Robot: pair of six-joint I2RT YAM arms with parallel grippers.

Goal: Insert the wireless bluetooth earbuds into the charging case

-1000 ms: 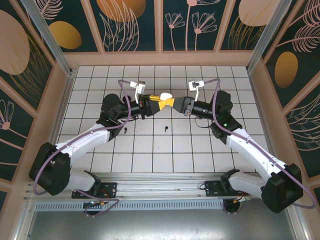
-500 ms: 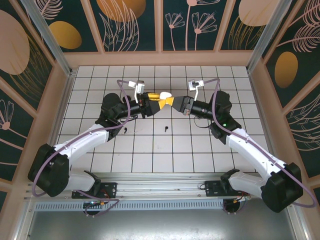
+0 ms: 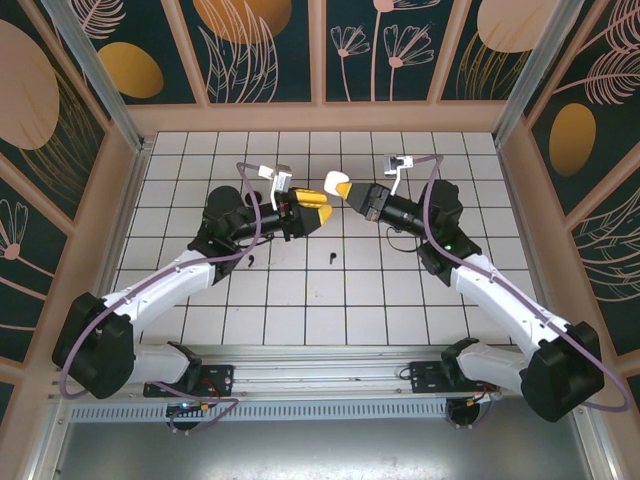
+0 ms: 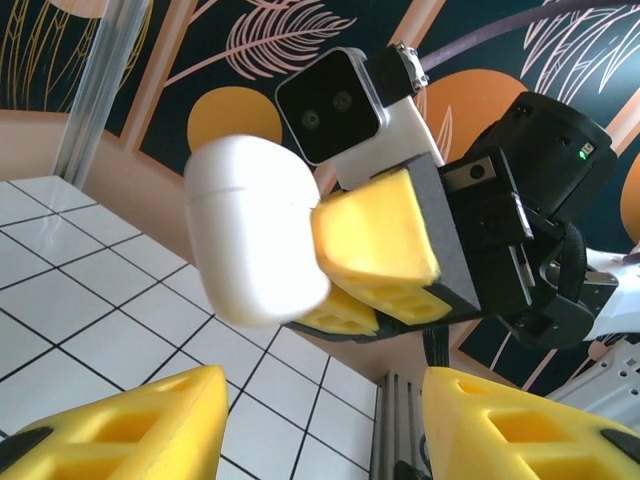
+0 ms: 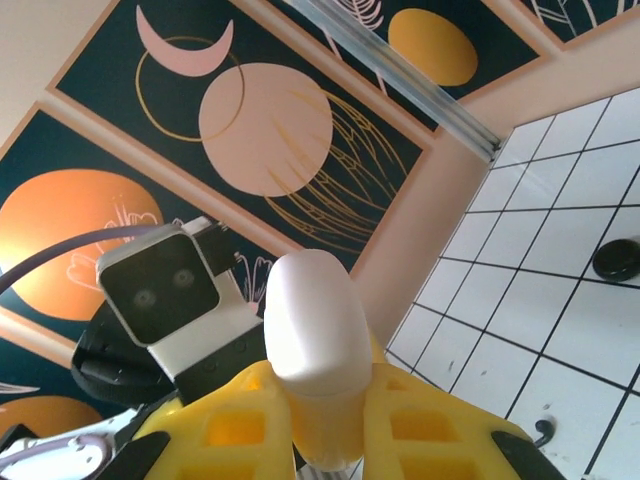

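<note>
The white rounded charging case hangs above the tiles, closed, with my right gripper shut on its lower half. The right wrist view shows the case upright between the yellow fingers of the right gripper. My left gripper stands open just left of and below the case, its pads apart around bare air. Two black comma-shaped earbuds lie on the tiles nearer the bases. The white earbuds are out of view.
A round black puck sits on the tiles at the right edge of the right wrist view. Wooden walls with dark floral panels enclose the white tiled floor. Both arms reach towards the floor's far middle.
Both grippers were on the white case before. My left gripper has let go and opened, and my right gripper has carried the case a little towards the far side.
</note>
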